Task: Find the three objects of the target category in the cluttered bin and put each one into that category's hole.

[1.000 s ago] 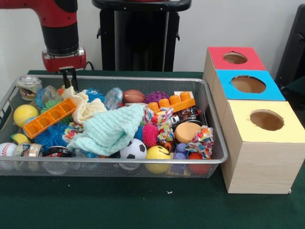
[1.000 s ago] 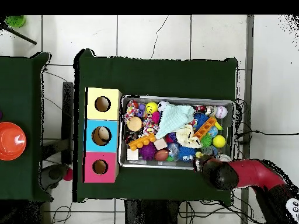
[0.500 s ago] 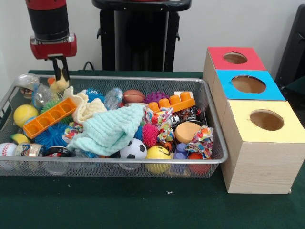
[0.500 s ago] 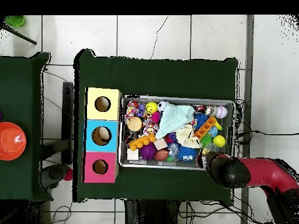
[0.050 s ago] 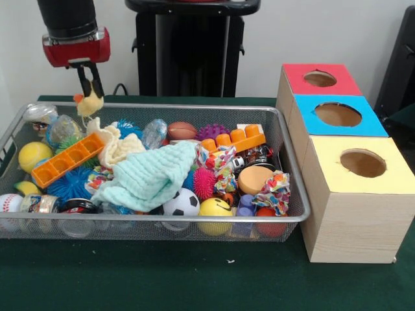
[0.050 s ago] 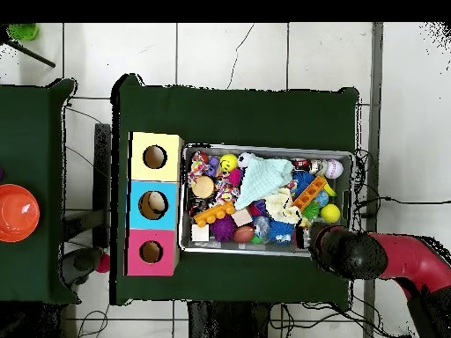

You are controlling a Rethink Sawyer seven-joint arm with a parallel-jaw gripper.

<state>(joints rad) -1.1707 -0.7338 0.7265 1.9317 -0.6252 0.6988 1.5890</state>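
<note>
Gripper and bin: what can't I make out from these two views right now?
- Gripper: hidden under the arm in the overhead view.
- Bottom of the bin: covered in both views by the green cloth and piled toys.
- Insides of the red hole and yellow hole: dark in the overhead view.
</note>
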